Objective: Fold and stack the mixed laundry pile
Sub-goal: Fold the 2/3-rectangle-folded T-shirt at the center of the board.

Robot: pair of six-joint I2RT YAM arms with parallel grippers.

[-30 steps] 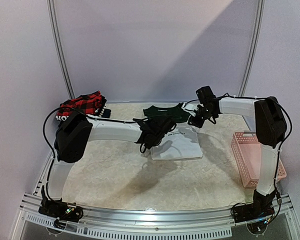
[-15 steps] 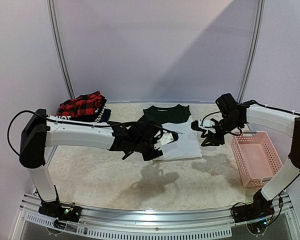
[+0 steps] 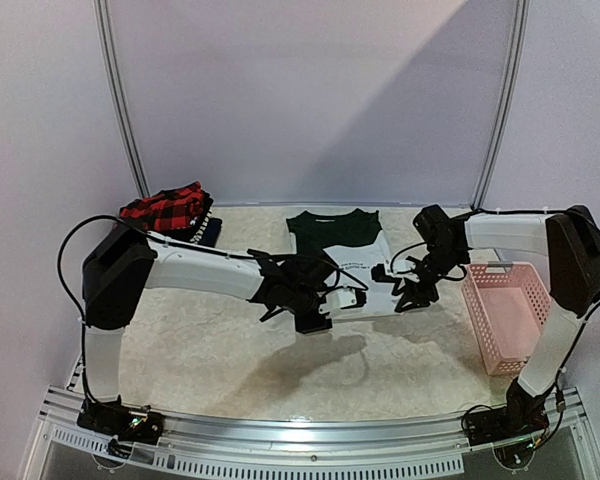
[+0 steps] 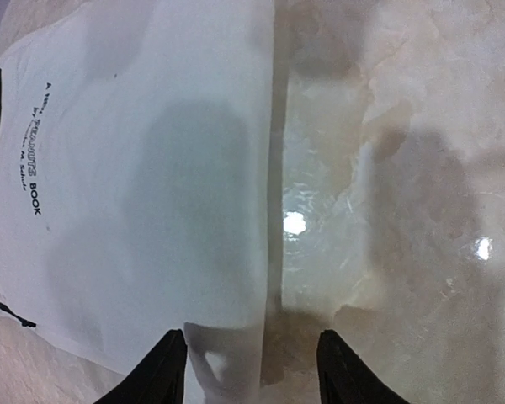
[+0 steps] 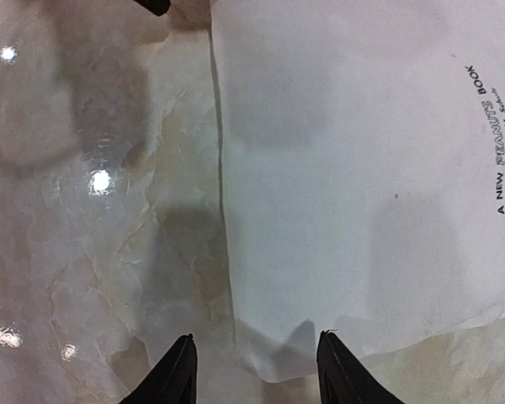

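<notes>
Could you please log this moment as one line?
left hand: open, above white printed tee with dark sleeves | right hand: open, above tee corner

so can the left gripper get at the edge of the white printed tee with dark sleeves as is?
Likely yes: the left gripper hangs open above the white printed tee's edge, one finger over cloth, one over the pale marbled tabletop, nothing between. The right gripper is over the other end of the same edge.

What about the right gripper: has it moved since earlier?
Yes: the right gripper came nearer, from beyond the pink basket's far rim to level with it.
</notes>
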